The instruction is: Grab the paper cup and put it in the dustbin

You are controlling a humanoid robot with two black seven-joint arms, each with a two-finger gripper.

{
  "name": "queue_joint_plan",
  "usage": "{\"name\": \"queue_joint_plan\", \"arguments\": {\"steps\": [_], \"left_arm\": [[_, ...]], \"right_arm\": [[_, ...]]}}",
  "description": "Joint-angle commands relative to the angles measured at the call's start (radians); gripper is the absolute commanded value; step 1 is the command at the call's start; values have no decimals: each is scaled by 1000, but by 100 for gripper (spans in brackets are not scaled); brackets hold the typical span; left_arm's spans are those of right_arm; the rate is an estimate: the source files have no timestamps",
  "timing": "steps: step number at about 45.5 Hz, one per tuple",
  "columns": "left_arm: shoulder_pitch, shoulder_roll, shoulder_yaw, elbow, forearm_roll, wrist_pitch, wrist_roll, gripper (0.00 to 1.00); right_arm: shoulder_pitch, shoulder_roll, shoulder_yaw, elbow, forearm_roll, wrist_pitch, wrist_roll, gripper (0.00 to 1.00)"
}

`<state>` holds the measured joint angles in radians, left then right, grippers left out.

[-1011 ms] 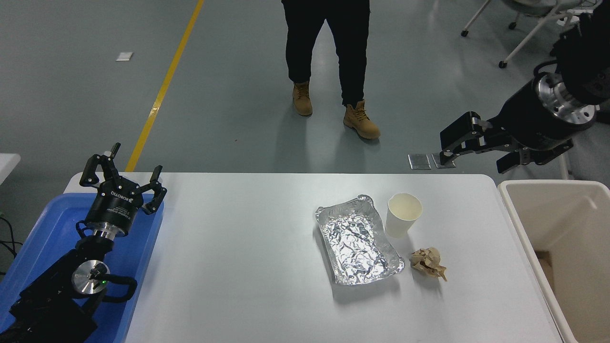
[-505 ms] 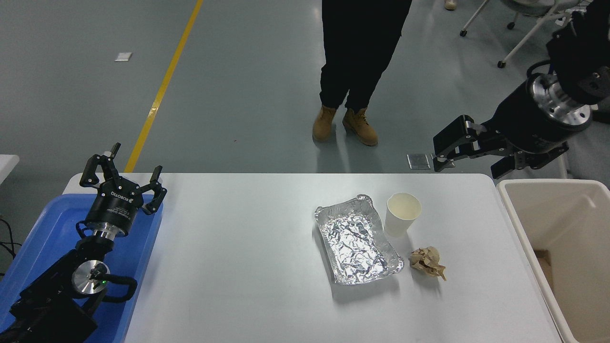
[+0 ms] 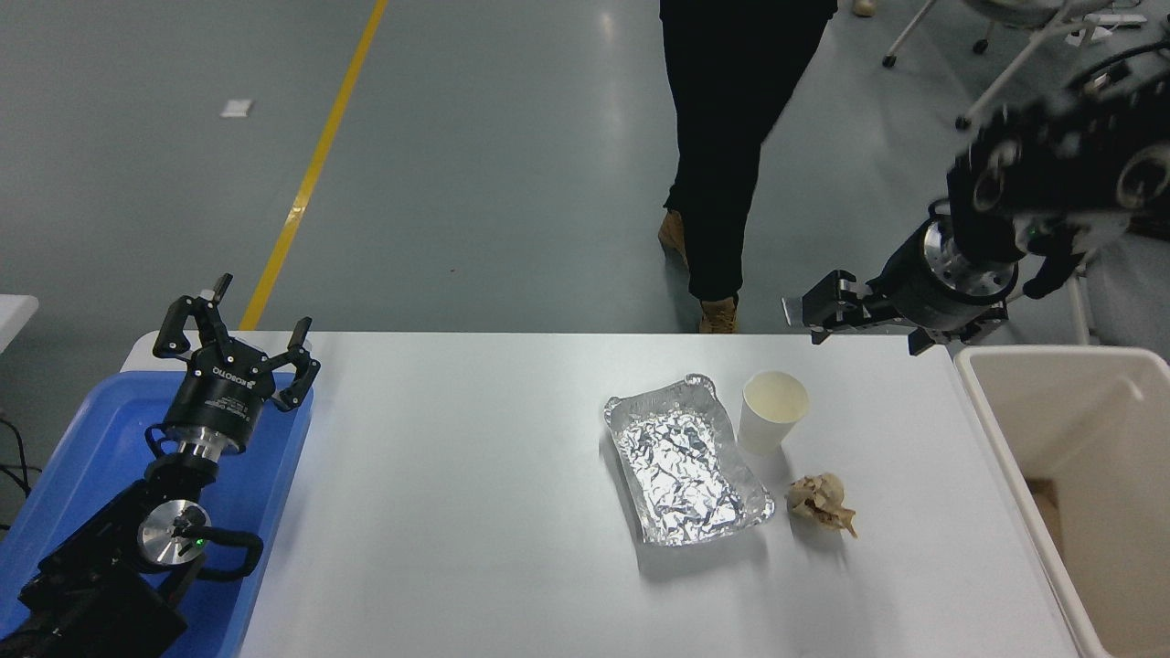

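Observation:
The white paper cup point(image 3: 772, 413) stands upright on the table just right of a foil tray, its cream inside showing. The beige dustbin point(image 3: 998, 437) sits off the table's right edge, its deep inside partly visible. My right gripper point(image 3: 865, 338) hangs open over the table's far edge, above and to the right of the cup and apart from it, holding nothing. My left gripper point(image 3: 239, 322) stands open and parked over the blue tray at the lower left.
A crinkled silver foil tray point(image 3: 686, 468) lies left of the cup and a crumpled brown paper ball point(image 3: 820, 502) in front of it. A shallow blue tray point(image 3: 78, 448) sits at the table's left. A person's legs point(image 3: 731, 146) are beyond the far edge.
My right arm has swung down and left, bringing the open gripper nearer the table's far edge and the cup. The person has walked to the right. The cup has not moved.

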<state>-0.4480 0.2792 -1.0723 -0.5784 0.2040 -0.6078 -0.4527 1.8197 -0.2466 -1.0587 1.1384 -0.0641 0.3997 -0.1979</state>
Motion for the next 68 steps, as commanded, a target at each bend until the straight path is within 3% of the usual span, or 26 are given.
{"name": "queue_joint_plan", "arguments": {"steps": [1,35,41,45,49,52,68], "left_arm": [[0,0,0,0,0,0,0,98],[0,0,0,0,0,0,-1,98],[0,0,0,0,0,-1,-1,98],[0,0,0,0,0,-1,-1,98],[0,0,0,0,0,-1,-1,98],[0,0,0,0,0,-1,-1,98],[0,0,0,0,0,0,-1,98]], "right_arm": [[-236,95,39,-218,-9,-71,0,100],[-531,199,48,-519,-9,-150,2,97],[-554,202,74,-525,-11,-174,2,82],[-566,205,74,-531,-11,-193,2,54],[-566,205,75,-531,-10,-194,2,18],[-566,205,78,-533,-9,-197,2,0],[-516,199,85,-525,-5,-202,3,0]]}}
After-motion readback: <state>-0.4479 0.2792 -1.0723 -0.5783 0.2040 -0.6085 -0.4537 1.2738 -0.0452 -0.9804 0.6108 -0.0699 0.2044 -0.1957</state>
